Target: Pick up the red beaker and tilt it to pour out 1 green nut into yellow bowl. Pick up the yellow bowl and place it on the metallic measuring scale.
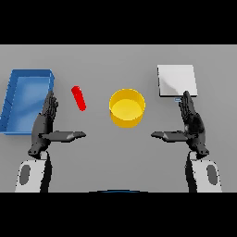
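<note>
Red marks the beaker [78, 97], a slim tube that looks to stand upright on the grey table [118, 152], between the blue tray [14, 95] at the far left and the yellow bowl [127, 107] at the centre. It touches neither. No green nut shows; if one is inside the beaker, it cannot be seen from the head view. The bowl stands upright and looks empty, its mouth open to take what is poured. The scale [177, 80], a pale square plate, sits beyond and to the right of the bowl, close but apart from it. The left hand [45, 127] hovers near the tray's near corner, fingers straight and pointing away, thumb stretched inward toward the middle; it holds nothing. The right hand [191, 125] mirrors it just in front of the scale, fingers straight, thumb pointing inward, also holding nothing. Both hands look like a ready pose, spread wide so that either can close round something. The layout seems to suit the work: the beaker lies nearer the left hand, the bowl sits between the two, and the scale is on the right hand's side. I judge that nothing of the task is done yet, and that the first step is for the left hand to reach the beaker.
</note>
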Controlling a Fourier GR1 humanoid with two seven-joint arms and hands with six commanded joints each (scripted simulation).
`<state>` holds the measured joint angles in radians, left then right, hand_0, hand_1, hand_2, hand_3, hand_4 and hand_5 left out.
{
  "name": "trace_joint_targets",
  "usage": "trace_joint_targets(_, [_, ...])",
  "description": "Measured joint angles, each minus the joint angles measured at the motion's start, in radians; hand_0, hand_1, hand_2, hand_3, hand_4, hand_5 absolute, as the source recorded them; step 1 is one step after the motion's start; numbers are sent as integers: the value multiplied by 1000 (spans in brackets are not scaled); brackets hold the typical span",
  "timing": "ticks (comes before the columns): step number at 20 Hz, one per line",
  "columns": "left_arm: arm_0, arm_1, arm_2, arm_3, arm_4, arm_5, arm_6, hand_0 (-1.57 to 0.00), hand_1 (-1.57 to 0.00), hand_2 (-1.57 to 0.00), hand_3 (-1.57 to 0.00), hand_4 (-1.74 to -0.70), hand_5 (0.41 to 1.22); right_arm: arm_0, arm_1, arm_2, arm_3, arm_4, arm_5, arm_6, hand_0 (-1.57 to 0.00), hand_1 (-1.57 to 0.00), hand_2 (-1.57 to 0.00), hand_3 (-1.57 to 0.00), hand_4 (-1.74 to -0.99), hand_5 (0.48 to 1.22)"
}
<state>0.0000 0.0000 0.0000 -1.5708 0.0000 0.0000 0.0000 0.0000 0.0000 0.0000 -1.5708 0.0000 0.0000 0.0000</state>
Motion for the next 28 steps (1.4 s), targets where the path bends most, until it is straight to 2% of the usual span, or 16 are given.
trace_joint_targets(6, [-8, 6, 7, 9, 4, -1, 2, 1, 1, 1, 1, -1093, 623, 19, -3, 3, -19, -5, 5, -5, 1, 1, 1, 1, -1128, 660])
trace_joint_targets(7, [42, 31, -21, -35, -43, -2, -49, 1, 1, 1, 1, -1094, 620, 65, -27, 57, -60, 103, -15, -110, 1, 1, 1, 1, -1128, 663])
trace_joint_targets(8, [81, 35, -54, -75, -82, 0, -68, 1, 1, 1, 1, -1094, 618, 95, -41, 99, -91, 180, -30, -153, 1, 1, 1, 1, -1127, 664])
trace_joint_targets(10, [97, 48, -75, -113, -121, 11, -33, 1, 1, 1, 1, -1096, 615, 119, -45, 138, -111, 257, -51, -148, 1, 1, 1, 1, -1126, 668])
trace_joint_targets(13, [100, 37, -95, -125, -146, 23, 6, 1, 1, 1, 1, -1094, 613, 119, -49, 140, -123, 280, -66, -120, 1, 1, 1, 1, -1120, 660])
trace_joint_targets(14, [99, 37, -98, -123, -152, 24, 19, 1, 1, 1, 1, -1090, 612, 127, -42, 143, -127, 270, -60, -132, 1, 1, 1, 1, -1121, 658])
trace_joint_targets(15, [76, 42, -94, -101, -156, 24, 39, 1, 1, 1, 1, -1090, 612, 120, -44, 138, -130, 260, -56, -126, 1, 1, 1, 1, -1123, 653])
trace_joint_targets(16, [66, 50, -89, -83, -154, 18, 29, 1, 1, 1, 1, -1095, 617, 132, -47, 136, -138, 254, -53, -130, 1, 1, 1, 1, -1127, 652])
trace_joint_targets(18, [28, 38, -98, -23, -182, 30, 6, 1, 1, 1, 1, -1116, 627, 121, -47, 140, -154, 267, -58, -95, 1, 1, 1, 1, -1143, 650])
trace_joint_targets(22, [-86, 26, -70, 111, -192, 58, -39, 1, 1, 1, 1, -1153, 638, 121, -44, 126, -145, 223, -36, -99, 1, 1, 1, 1, -1193, 658])
trace_joint_targets(26, [-197, 28, -32, 245, -191, 79, -52, 1, 1, 1, 1, -1154, 629, 124, -43, 127, -140, 217, -30, -120, 1, 1, 1, 1, -1229, 667])
trace_joint_targets(27, [-218, 34, -21, 275, -187, 77, -61, 1, 1, 1, 1, -1163, 631, 119, -28, 131, -127, 224, -41, -109, 1, 1, 1, 1, -1230, 666])
trace_joint_targets(28, [-238, 31, -13, 309, -182, 77, -78, 1, 1, 1, 1, -1175, 635, 128, -42, 122, -142, 218, -38, -134, 1, 1, 1, 1, -1233, 666])
